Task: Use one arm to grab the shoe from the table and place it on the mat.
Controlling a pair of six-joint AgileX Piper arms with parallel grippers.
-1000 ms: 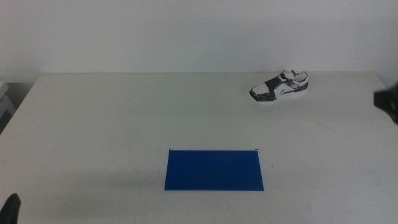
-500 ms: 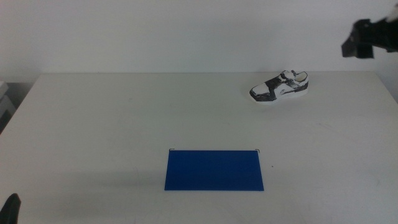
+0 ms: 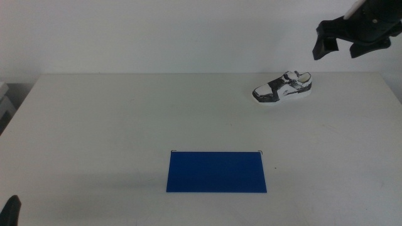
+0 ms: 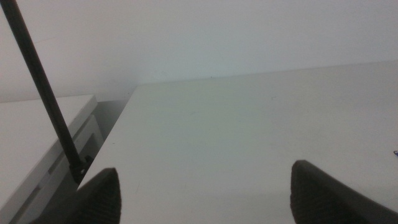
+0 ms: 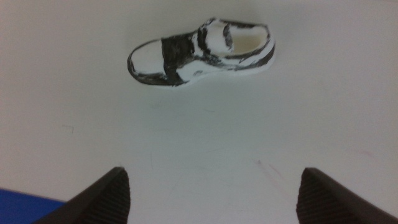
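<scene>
So this looks like the approach stage: the right gripper (image 3: 331, 43) is up in the air above and a bit to the right of the shoe (image 3: 282, 86), fingers (image 5: 106, 196) spread wide apart with nothing between them. The shoe sits upright on its sole near the far right part of the counter (image 3: 125, 119), well apart from the blue mat (image 3: 216, 171), which lies near the front middle. Next I'd guess the arm needs to drop down and get those fingers either side of the shoe's body before closing. The left gripper (image 4: 205, 193) just waits at the near left corner, fingers apart too. Compared with a second ago, the right arm has come from the right edge and swung in toward the shoe; shoe and mat haven't budged.
</scene>
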